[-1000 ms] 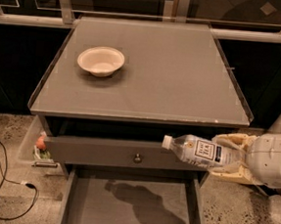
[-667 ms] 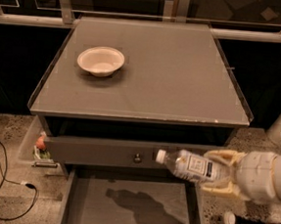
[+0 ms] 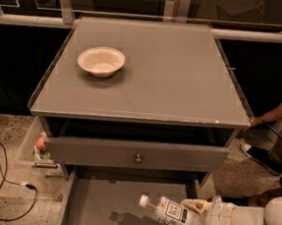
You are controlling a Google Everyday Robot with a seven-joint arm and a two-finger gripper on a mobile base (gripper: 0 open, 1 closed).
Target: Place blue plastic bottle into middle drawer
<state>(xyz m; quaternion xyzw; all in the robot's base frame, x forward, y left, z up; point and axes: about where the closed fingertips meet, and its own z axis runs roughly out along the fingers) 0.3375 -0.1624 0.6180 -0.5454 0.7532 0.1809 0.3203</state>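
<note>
My gripper is at the bottom right and is shut on the blue plastic bottle. The bottle is clear with a white cap and a white label with dark print. It lies nearly level, cap pointing left, held above the right part of the open middle drawer. The drawer's pale gray floor shows the bottle's shadow below it. The drawer's front part runs out of the bottom of the view.
A white bowl sits on the gray cabinet top. The upper drawer front with a round knob is slightly out. A small white bin hangs at the cabinet's left. A person's arm and shoe are at the right. A cable lies on the floor.
My gripper has carried the bottle down and to the left, from in front of the upper drawer front to over the middle drawer's floor.
</note>
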